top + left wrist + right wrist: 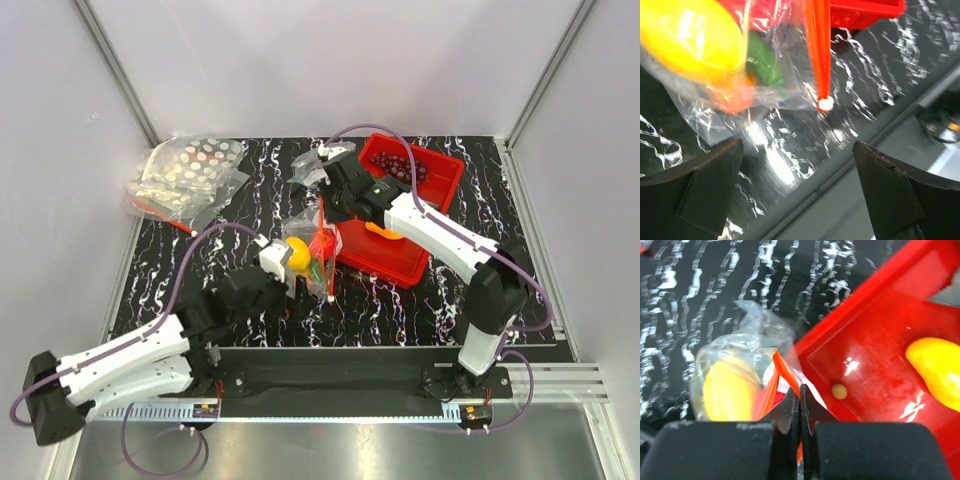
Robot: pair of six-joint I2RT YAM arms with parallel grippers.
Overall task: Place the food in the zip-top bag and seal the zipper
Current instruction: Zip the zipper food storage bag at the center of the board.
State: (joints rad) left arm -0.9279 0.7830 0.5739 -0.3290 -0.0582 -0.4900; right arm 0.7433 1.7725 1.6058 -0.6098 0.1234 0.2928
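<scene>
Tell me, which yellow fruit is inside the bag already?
The lemon, inside the clear bag; the orange-yellow mango lies bare in the red tray.

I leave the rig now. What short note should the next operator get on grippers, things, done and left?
Left gripper: jaws open, holding nothing, facing the zip-top bag.
Right gripper: jaws shut on the orange zipper, beside the red tray.
Done: lemon, green piece and red piece are in the bag.
To do: mango and grapes lie in the tray; whether the zipper is sealed, I cannot tell.
</scene>
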